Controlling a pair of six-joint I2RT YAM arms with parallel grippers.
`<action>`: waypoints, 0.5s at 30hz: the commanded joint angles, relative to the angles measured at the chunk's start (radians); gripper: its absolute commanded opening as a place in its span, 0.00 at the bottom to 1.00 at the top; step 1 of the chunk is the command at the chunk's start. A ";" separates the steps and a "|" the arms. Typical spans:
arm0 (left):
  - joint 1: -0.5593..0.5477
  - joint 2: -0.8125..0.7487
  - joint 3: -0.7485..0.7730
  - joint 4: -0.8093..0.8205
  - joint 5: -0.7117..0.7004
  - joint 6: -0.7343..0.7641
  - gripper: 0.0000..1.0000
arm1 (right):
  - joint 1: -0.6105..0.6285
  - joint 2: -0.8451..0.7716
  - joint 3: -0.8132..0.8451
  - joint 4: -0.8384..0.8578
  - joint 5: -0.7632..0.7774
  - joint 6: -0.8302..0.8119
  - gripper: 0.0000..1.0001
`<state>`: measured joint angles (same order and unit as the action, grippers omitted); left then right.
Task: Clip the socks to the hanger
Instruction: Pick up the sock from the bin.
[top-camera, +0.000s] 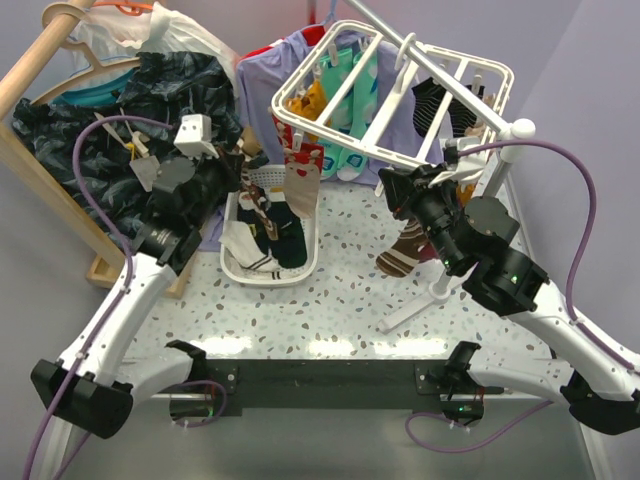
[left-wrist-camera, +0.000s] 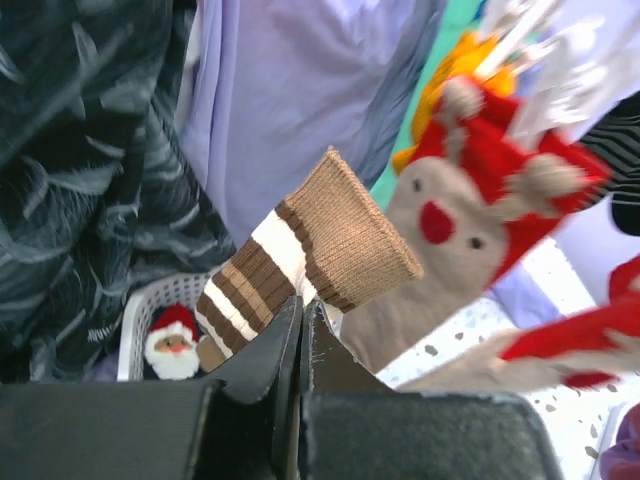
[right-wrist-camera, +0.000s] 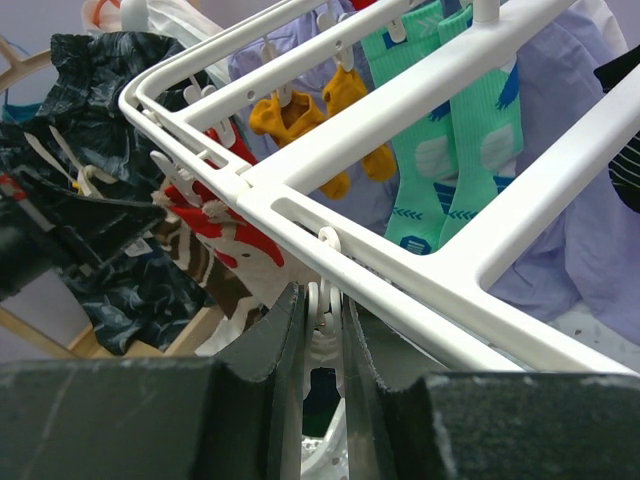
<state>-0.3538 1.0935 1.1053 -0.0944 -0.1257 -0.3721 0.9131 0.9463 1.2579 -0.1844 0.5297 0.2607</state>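
The white grid hanger (top-camera: 392, 72) hangs at the back with green, yellow and black socks clipped under it. My left gripper (left-wrist-camera: 302, 305) is shut on a brown sock with cream stripes (left-wrist-camera: 330, 235), held up over the basket beside the hanger's left corner; it also shows in the top view (top-camera: 228, 168). My right gripper (right-wrist-camera: 321, 298) is shut on a white clip (right-wrist-camera: 324, 250) that dangles under a hanger bar (right-wrist-camera: 400, 100); in the top view (top-camera: 402, 185) it is under the hanger's near edge. A second brown striped sock (top-camera: 403, 250) hangs just below it. I cannot pick out the maroon pair.
A red reindeer sock (top-camera: 303, 175) hangs from the hanger's front left corner, close to my left gripper (left-wrist-camera: 460, 220). A white slotted basket (top-camera: 268, 272) with several socks stands below. A wooden rail (top-camera: 40, 60) with dark shirts is at the left. The hanger's white stand (top-camera: 425, 300) is at the right.
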 joint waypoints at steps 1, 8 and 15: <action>0.007 -0.096 0.028 0.038 0.046 0.044 0.00 | -0.002 -0.012 0.034 0.002 -0.016 -0.014 0.06; 0.007 -0.222 -0.053 0.159 0.301 0.007 0.00 | -0.002 -0.011 0.049 0.002 -0.022 -0.011 0.06; -0.087 -0.317 -0.234 0.355 0.594 -0.143 0.00 | -0.002 -0.001 0.061 -0.001 -0.028 -0.005 0.06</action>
<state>-0.3626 0.8043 0.9684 0.0860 0.2607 -0.4217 0.9131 0.9463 1.2755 -0.1951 0.5236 0.2607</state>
